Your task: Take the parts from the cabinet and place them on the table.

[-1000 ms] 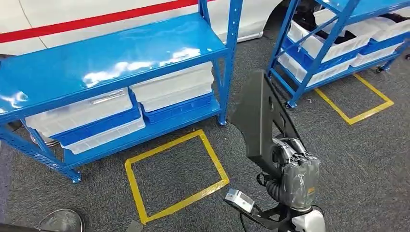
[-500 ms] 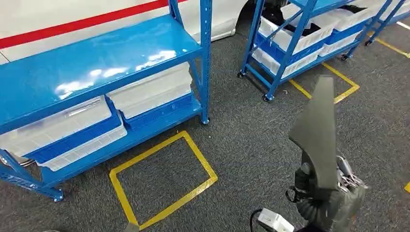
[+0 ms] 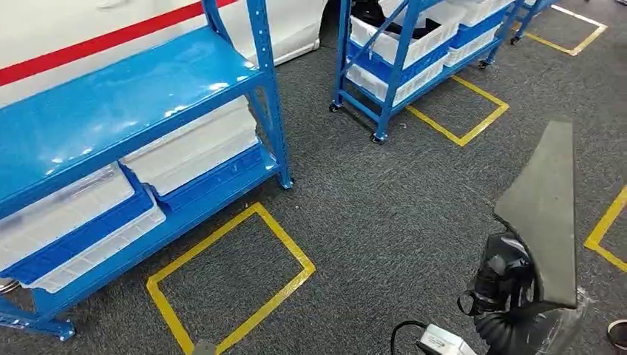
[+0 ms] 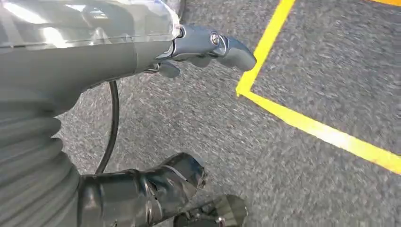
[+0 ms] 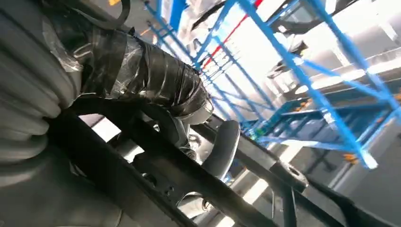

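A large flat black part (image 3: 543,207) stands upright at the lower right of the head view, gripped by my right hand (image 3: 510,285) at its lower edge. In the right wrist view the taped thumb (image 5: 156,80) and the fingers close around the part's black frame (image 5: 156,179). My left hand (image 4: 189,113) hangs above the grey carpet, its fingers (image 4: 208,45) and thumb (image 4: 156,189) apart with nothing between them. A wheeled blue cabinet (image 3: 384,96) with white bins stands at the top of the head view. A blue shelf unit (image 3: 111,103) with a bare glossy top stands at the left.
White and blue bins (image 3: 192,148) fill the left unit's lower shelf. Yellow tape squares (image 3: 229,274) mark the grey carpet in front of it and beside the cabinet (image 3: 458,111). A white vehicle with a red stripe (image 3: 89,44) runs behind.
The whole picture has shifted left as the camera swung right. The black part now stands farther right in the picture, still held by my right hand.
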